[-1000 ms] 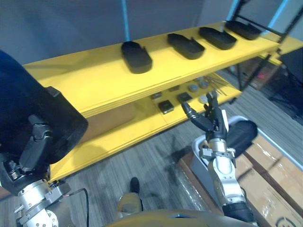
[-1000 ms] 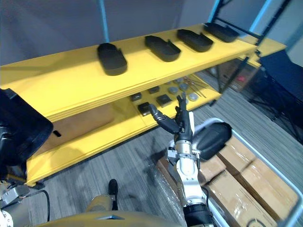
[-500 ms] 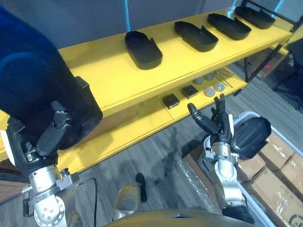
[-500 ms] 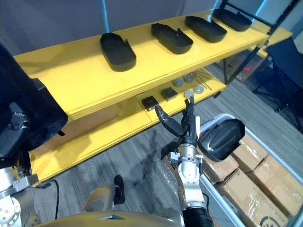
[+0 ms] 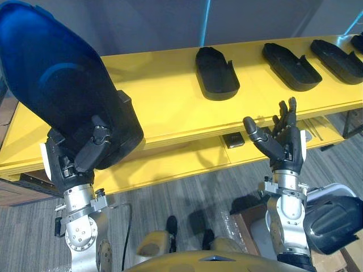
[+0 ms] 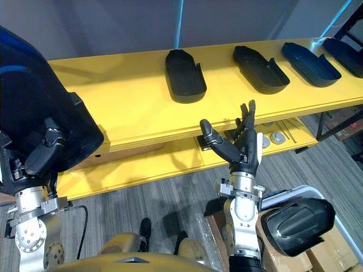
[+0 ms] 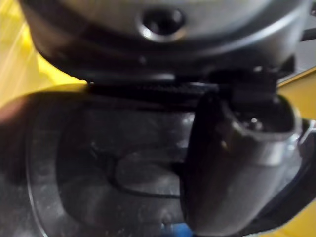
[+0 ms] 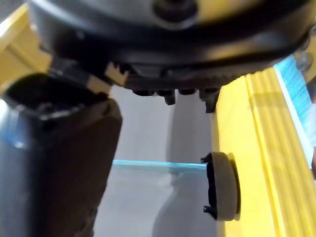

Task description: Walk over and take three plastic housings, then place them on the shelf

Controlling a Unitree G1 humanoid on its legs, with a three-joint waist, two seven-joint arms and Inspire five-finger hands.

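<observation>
Four housings (image 6: 184, 75) on shelf (image 5: 164, 96) | left hand (image 5: 79, 161) clasps fifth housing (image 5: 57, 90) | right hand (image 5: 285, 148) spread, empty

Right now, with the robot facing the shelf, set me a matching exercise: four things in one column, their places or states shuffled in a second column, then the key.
Things:
1. left hand
2. right hand
3. leftmost housing of the row
4. lone housing

Places or states:
A. open, holding nothing, held up before the shelf edge
B. lying on the yellow top shelf
C. low at the robot's right, off the shelf
D. curled round a raised dark housing

Pairs: 1-D, 2-A, 3-B, 4-C.
</observation>
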